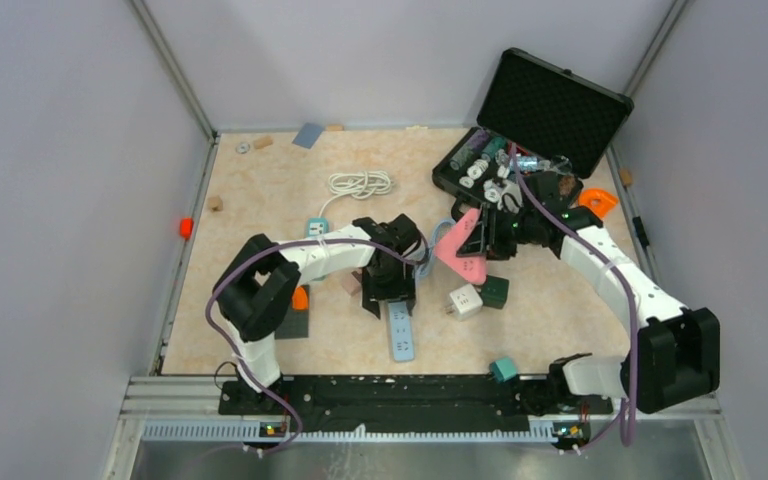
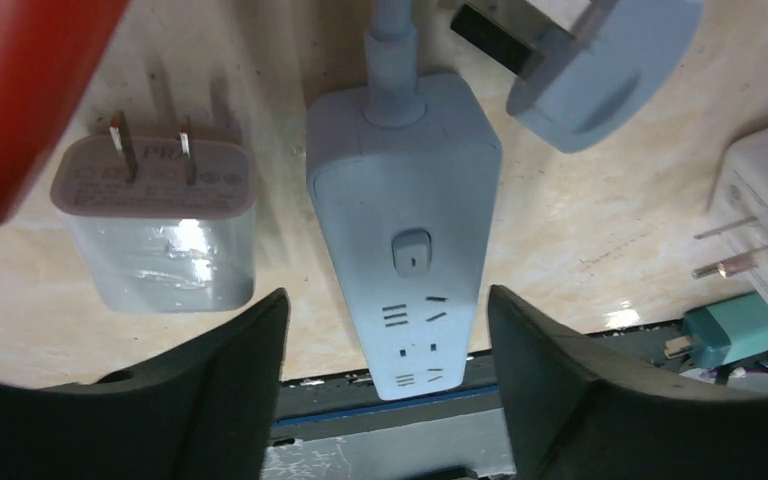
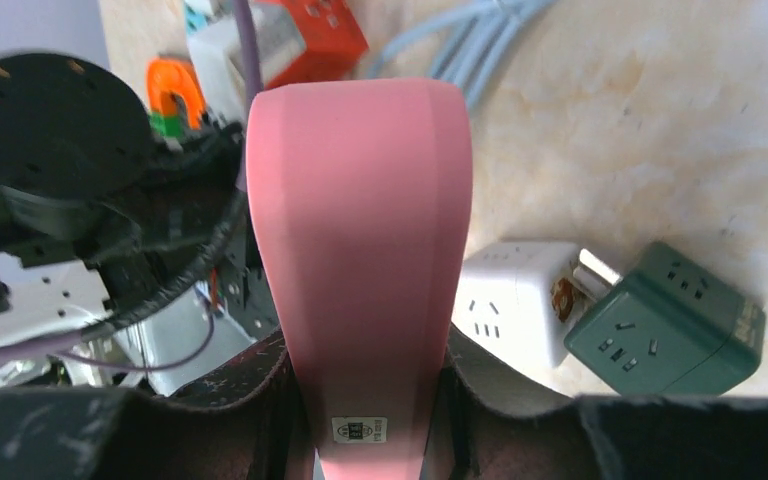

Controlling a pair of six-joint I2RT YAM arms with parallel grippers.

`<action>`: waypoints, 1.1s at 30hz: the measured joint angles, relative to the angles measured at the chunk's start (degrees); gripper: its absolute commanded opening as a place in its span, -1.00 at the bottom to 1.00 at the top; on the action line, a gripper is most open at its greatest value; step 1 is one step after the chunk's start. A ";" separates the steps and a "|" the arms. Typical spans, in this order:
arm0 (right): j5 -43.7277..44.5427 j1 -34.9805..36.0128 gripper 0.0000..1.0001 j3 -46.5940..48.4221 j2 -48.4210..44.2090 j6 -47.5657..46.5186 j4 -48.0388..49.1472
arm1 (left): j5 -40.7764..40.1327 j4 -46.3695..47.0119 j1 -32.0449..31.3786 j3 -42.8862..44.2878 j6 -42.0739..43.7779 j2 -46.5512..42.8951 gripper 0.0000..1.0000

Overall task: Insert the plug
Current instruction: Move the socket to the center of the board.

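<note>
The table (image 1: pixel 260 200) is crowded, with an open black case (image 1: pixel 555 105) at its far right; the right gripper (image 3: pixel 360 410) is clamped on a pink power strip (image 3: pixel 360 230), held near the middle of the table just right of the left gripper (image 2: pixel 385 300); that one hangs over a blue power strip (image 2: pixel 405 230), its fingers apart on either side of the body and not gripping it, the right-hand finger almost against the strip's edge. The likeliest plug for the job, a blue plug (image 2: pixel 600 70), lies just to the far right of that strip's cable end, seated in no socket. The risks, as I judge them: fingers closing off-centre would meet one side first and skew or shove the blue strip; a grey charger (image 2: pixel 155 240) just left of it, and a white cube adapter (image 3: pixel 510 300) just beside a green cube socket (image 3: pixel 670 320) to the right, leave little room, so a sweep could knock them; the pink strip, so close alongside, could strike the left gripper. Hard to make out: which plug and which socket the task means; the blue plug's pins cannot be seen; the pink strip shows only its smooth back to the right wrist camera; from above, the left gripper hides the blue strip's far end. The pink strip is lifted off the table.
</note>
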 measured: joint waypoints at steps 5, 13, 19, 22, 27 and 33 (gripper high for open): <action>-2.05 2.10 -1.00 -2.23 3.69 -4.22 -4.85 | 0.31 1.51 0.02 -0.02 0.02 1.95 0.08; -0.44 6.45 -1.00 -4.04 4.96 -9.79 -11.69 | 0.74 3.43 -0.07 -0.83 -0.87 1.92 -0.14; 10.86 6.43 -1.00 -4.74 5.49 -11.43 -16.65 | 0.90 3.39 0.20 -0.76 -0.90 1.95 -0.30; 16.65 6.25 -1.00 -4.74 5.46 -11.02 -18.51 | 1.11 2.78 0.48 -0.09 -0.72 2.45 -0.38; 21.46 5.86 -1.00 -3.65 5.16 -10.01 -20.26 | 2.23 -0.48 1.33 3.74 0.42 5.46 -0.55; 22.56 5.25 -1.00 -2.23 0.55 -8.09 -18.18 | 1.68 -4.92 2.12 10.40 1.79 9.88 -0.46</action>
